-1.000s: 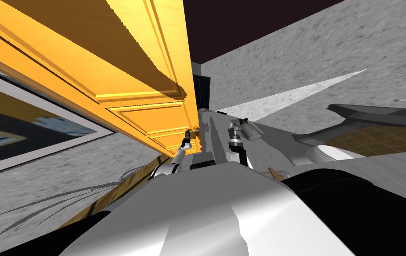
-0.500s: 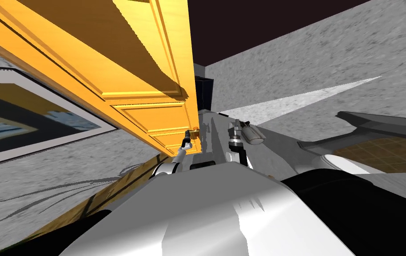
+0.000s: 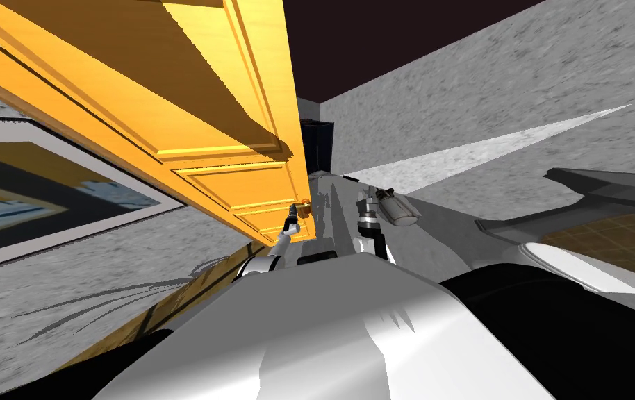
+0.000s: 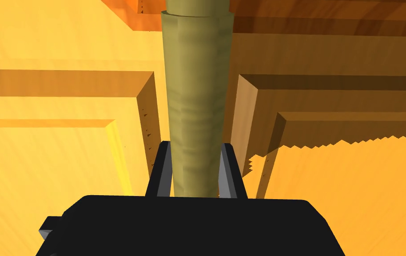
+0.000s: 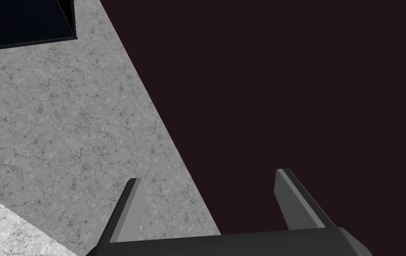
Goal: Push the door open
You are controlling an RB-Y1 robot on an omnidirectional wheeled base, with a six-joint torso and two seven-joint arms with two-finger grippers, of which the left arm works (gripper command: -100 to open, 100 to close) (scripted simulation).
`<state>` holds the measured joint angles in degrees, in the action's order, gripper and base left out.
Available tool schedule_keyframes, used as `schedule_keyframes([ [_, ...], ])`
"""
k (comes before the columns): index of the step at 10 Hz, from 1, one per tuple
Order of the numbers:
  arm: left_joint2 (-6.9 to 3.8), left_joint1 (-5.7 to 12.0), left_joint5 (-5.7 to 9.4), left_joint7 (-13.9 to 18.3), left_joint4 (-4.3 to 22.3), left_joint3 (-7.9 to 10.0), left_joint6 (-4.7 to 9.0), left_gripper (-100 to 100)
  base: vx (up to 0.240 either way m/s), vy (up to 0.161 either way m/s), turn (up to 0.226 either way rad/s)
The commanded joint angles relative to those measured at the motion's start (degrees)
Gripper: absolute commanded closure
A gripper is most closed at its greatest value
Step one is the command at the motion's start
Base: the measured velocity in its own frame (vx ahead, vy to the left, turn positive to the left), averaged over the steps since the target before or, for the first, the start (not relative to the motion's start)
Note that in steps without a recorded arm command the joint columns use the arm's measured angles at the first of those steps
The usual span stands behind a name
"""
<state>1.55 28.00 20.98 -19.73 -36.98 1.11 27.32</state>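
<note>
**Orange door ajar, left jaws clamped on its handle**

Head view: the orange panelled wooden door [image 3: 191,139] slants across the upper left, seen nearly along its face, with its free edge close to the middle. The left gripper [image 3: 292,221] reaches up to the small brass-coloured handle [image 3: 303,207] low on that edge. Right of the edge a gap shows, with plain grey floor [image 3: 448,160], a dark box-like cabinet [image 3: 317,142], a grey speckled wall and a black area beyond. A framed picture [image 3: 45,194] hangs on the grey wall left of the door.

Left wrist view: the handle is an olive-brass bar running straight out from the gripper's body. The 2 fingers [image 4: 164,169] press its sides, so the jaws are closed on it. Raised orange door panels lie close behind.

Right wrist view: the right gripper [image 5: 207,175] holds nothing. Its jaws stand wide apart, pointing at the grey speckled wall and the black area.

Progress: I judge the door to be partly open, with the grasp made and a gap showing past its edge. What remains is to push on through the handle until the opening is wide enough, then let go.
</note>
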Motion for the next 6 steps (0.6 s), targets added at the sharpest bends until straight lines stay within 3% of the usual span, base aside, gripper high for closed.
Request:
schedule_keyframes([
  [1,-1.82,0.44,0.34,0.1,-0.4,-0.02,0.47,100,0.149,0.035,0.067],
  [4,-2.1,0.43,0.44,0.1,-0.4,-0.27,0.45,100,0.079,0.007,0.047],
  [6,-3.11,0.36,0.9,0.1,-0.5,-1.41,0.38,100,0.101,0.011,0.128],
])
